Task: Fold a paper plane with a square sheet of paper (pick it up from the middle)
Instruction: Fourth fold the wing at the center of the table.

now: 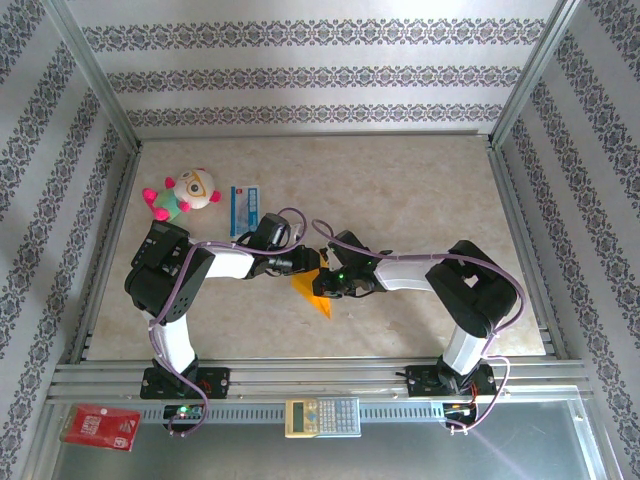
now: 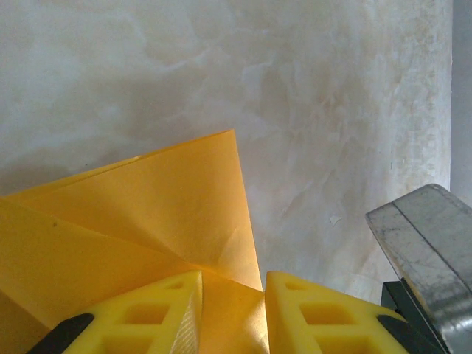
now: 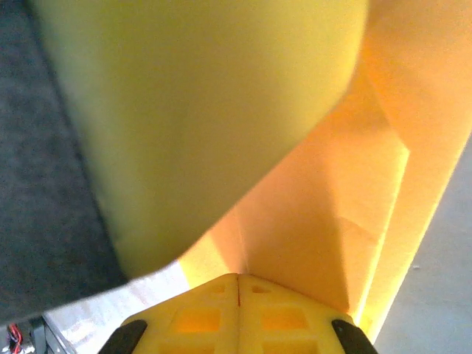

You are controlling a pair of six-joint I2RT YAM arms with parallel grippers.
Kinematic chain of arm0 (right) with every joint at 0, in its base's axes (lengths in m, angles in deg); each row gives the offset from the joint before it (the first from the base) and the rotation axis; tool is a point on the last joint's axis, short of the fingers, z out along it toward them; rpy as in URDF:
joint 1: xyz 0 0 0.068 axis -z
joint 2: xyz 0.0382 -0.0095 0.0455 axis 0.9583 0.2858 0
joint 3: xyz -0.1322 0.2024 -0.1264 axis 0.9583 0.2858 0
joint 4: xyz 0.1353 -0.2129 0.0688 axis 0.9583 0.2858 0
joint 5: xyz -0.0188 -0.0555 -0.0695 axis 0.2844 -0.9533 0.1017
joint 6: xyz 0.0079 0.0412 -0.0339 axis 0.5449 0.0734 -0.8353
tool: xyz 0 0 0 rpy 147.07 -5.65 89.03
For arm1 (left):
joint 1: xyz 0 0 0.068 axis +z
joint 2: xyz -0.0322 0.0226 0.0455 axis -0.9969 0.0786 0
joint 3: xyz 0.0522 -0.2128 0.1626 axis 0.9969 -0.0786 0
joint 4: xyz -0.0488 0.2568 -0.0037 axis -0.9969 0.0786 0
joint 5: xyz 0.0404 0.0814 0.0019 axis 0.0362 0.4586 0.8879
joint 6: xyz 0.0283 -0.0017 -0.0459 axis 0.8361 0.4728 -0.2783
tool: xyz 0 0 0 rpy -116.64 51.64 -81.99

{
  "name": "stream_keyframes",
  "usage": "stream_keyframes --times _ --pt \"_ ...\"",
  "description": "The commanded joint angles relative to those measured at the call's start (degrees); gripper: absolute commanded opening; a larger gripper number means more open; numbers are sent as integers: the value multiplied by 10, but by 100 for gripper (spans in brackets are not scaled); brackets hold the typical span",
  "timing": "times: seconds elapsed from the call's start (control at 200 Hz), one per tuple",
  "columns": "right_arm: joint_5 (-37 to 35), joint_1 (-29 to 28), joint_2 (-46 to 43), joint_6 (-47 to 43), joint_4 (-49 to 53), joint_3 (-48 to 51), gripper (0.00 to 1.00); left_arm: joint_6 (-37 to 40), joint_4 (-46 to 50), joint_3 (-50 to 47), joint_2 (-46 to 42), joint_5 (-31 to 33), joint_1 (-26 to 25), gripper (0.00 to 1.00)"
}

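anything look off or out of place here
Nothing stands out. The orange paper is creased along straight folds, pinched in the right gripper; the plush toy and blue-and-white packet lie aside at far left.

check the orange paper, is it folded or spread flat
Folded: the orange paper shows sharp creases and overlapping layers meeting at a point.

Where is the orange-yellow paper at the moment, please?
In the top view the paper is mid-table, near the front, between the left gripper and the right gripper, which pinches it.

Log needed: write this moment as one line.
paper part-folded | left gripper open around it | right gripper shut on it
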Motion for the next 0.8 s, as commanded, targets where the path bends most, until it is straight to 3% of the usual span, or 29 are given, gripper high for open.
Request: stream_keyframes --times 0.0,0.45,0.794 --pt "-16 7 3 -8 22 11 0 16 74 -14 20 56 10 30" --pt "5 9 -2 20 -20 78 0 18 76 -13 23 55 10 30" --pt "24 -16 -46 6 15 116 0 20 83 -11 22 62 10 30"
